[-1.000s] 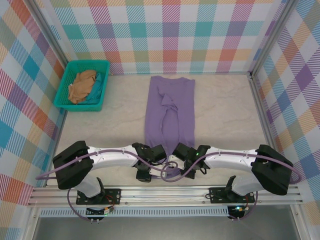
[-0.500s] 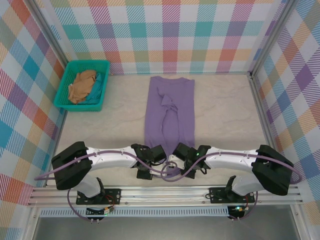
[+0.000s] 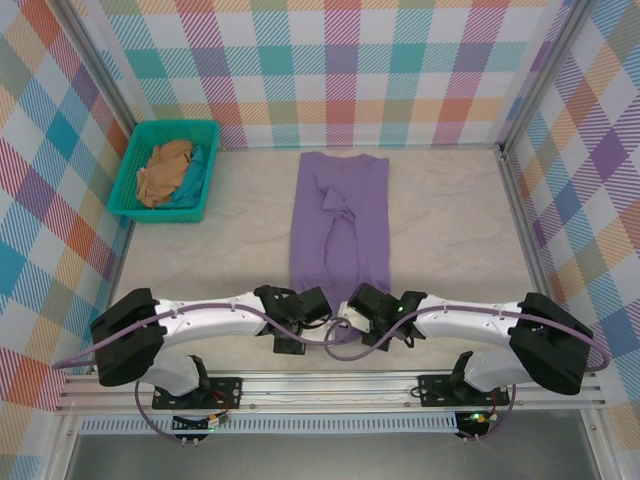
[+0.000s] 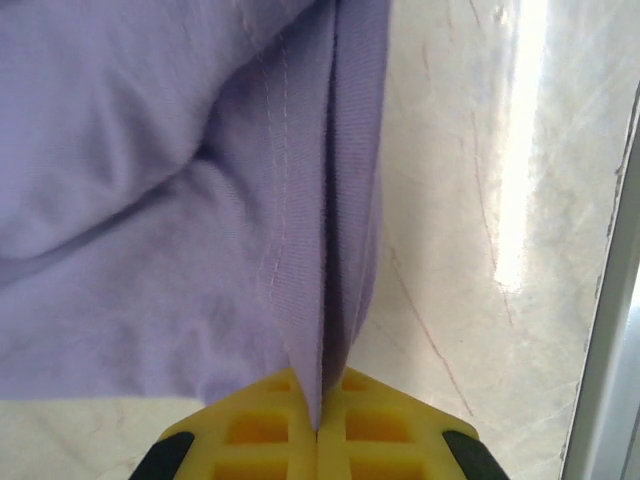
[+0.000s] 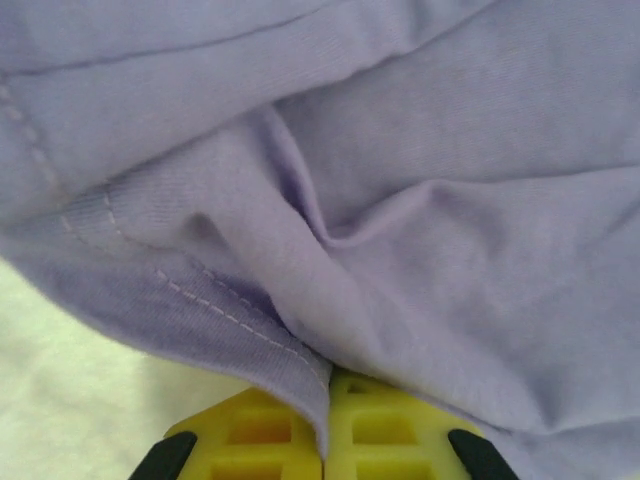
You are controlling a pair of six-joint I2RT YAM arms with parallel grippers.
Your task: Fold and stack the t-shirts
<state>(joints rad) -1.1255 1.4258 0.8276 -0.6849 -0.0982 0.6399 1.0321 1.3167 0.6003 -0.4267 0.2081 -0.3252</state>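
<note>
A lavender t-shirt (image 3: 340, 225) lies folded into a long narrow strip down the middle of the table, its near hem at the two grippers. My left gripper (image 3: 318, 308) is at the hem's left corner. In the left wrist view this gripper (image 4: 320, 428) is shut on a pinched fold of the lavender hem (image 4: 310, 300). My right gripper (image 3: 356, 306) is at the hem's right corner. The right wrist view has that gripper (image 5: 328, 432) shut on the stitched hem (image 5: 200, 300). A tan t-shirt (image 3: 165, 170) lies crumpled in the basket.
A teal plastic basket (image 3: 170, 126) stands at the back left with the tan shirt and some blue cloth in it. Metal frame rails run along the near edge (image 3: 330, 385) and the right side (image 3: 520, 220). Bare pale tabletop (image 3: 450, 230) flanks the shirt.
My left gripper has shut on the shirt's near hem. Both arms have risen a little and their elbows have shifted outward. The shirt lies as before.
</note>
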